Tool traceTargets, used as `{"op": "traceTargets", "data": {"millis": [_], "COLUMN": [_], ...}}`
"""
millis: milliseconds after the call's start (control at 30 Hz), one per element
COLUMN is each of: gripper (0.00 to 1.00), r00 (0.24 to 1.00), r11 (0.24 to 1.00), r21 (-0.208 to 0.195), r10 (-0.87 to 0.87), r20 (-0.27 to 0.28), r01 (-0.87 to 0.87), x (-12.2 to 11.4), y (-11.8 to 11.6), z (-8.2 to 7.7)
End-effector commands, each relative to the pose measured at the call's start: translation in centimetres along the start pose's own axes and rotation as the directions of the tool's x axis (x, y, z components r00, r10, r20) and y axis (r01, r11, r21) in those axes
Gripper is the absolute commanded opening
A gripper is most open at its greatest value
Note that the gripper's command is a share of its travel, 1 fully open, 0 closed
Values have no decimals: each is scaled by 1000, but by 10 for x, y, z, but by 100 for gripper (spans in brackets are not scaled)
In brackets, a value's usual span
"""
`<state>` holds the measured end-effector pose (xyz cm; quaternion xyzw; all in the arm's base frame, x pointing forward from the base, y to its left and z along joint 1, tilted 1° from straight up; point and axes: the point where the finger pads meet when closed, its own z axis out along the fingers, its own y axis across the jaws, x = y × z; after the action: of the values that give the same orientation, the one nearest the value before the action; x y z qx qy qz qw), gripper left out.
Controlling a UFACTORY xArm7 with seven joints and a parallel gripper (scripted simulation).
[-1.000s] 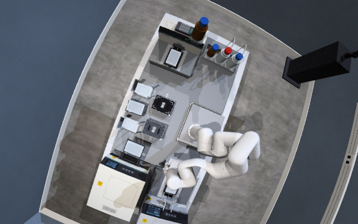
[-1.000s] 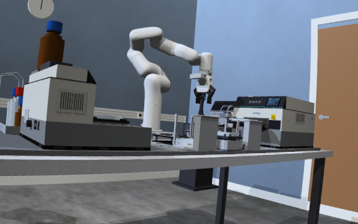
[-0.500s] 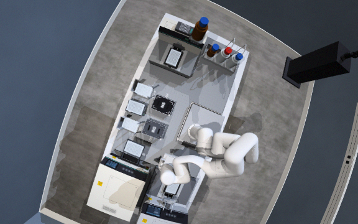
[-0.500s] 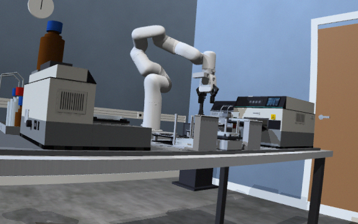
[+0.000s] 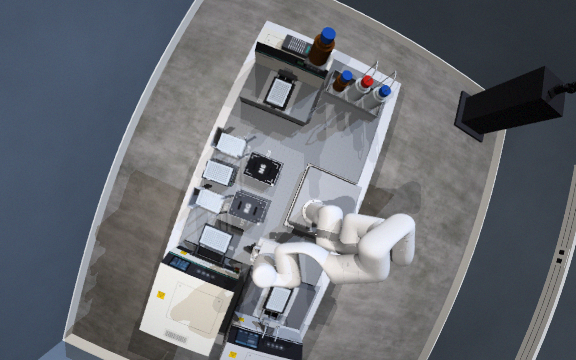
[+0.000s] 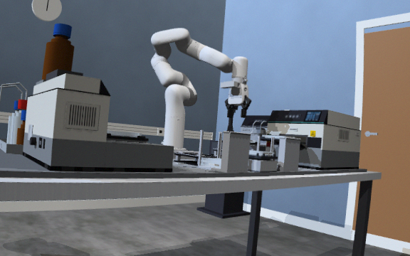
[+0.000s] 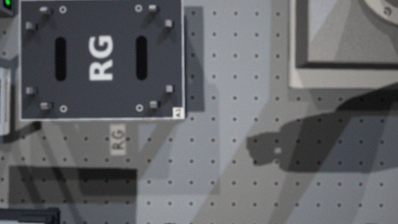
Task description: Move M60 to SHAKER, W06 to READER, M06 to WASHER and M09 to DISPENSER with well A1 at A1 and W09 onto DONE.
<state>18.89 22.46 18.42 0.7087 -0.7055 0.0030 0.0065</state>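
Observation:
My gripper (image 6: 237,107) is open and empty, high above the deck between the RG nest and the near instrument. Its fingers do not show in the wrist view. The RG nest (image 7: 101,59) is a dark plate holder with locator pins; it is empty and also shows in the top view (image 5: 249,206). White well plates lie on the far instrument (image 5: 279,92), on the tray of the big white instrument (image 5: 214,238) and in the near instrument (image 5: 277,299). Another plate (image 5: 218,171) sits between two tall racks (image 5: 230,145) (image 5: 209,200). The plate labels are too small to read.
A second black nest (image 5: 263,168) lies beside RG. Bottles (image 5: 365,85) stand in a rack at the far right corner, and a large brown bottle (image 5: 321,49) tops the far instrument. The arm's raised base plate (image 7: 345,45) is right of RG.

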Motion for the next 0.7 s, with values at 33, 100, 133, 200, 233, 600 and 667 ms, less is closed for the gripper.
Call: {"op": "traceTargets", "data": {"millis": [33,100,133,200,233,600,667], "gripper": [100,100,100,100,100,100,100], "r00": [1000,1000,1000,1000,1000,1000,1000], "r11": [1000,1000,1000,1000,1000,1000,1000], "r21": [2,2,2,2,2,3,3], "r10": [0,0,0,0,0,0,0], "r20": [3,2,2,2,2,2,2], "r01": [0,0,0,0,0,0,0], "x": [14,20,23,26,29,56,62], "y": [-12,-16,-17,-19,-20,-33,-36], "z": [-1,-1,-1,-1,-1,-1,-1]}}
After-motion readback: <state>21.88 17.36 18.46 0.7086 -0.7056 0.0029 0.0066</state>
